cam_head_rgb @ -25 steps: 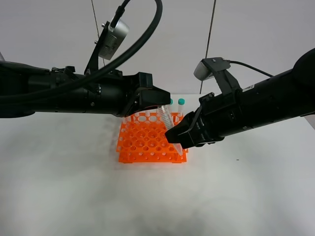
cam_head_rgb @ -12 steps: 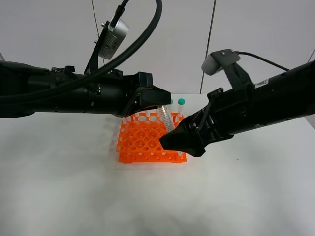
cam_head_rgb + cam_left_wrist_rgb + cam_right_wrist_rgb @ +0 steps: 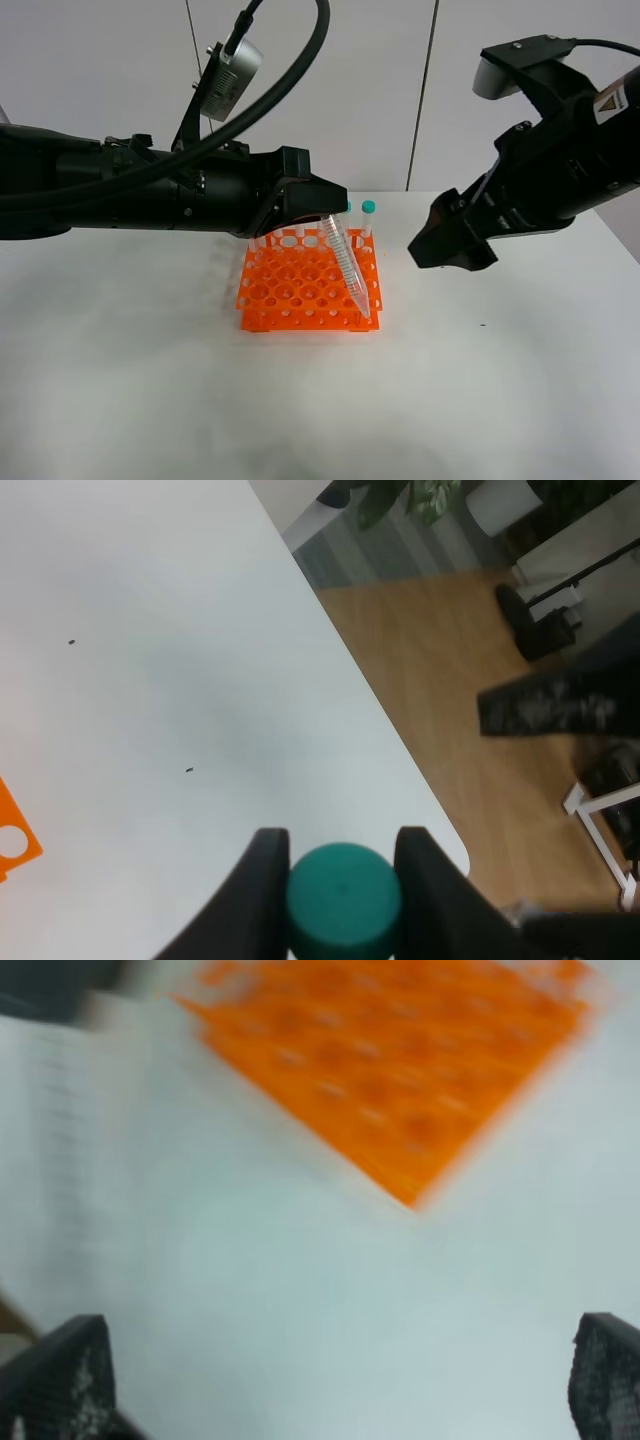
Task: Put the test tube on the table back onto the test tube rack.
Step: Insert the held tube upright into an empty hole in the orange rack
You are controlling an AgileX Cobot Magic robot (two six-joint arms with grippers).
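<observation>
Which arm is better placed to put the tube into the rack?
Left: the left gripper holds the test tube tilted over the test tube rack; the right gripper is open and empty.

Light: bright, even, diffuse, from overhead.
Shadows: faint, soft-edged grey on the bench [image 3: 150, 400] left of the test tube rack [image 3: 300, 290].
Blur: right wrist view motion-smeared, rack holes streaked.
Exterior high: sharp throughout.

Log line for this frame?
left tool: shut on test tube | test tube: tilted, tip at test tube rack near-right corner, seating unclear | right tool: open, off rack
</observation>
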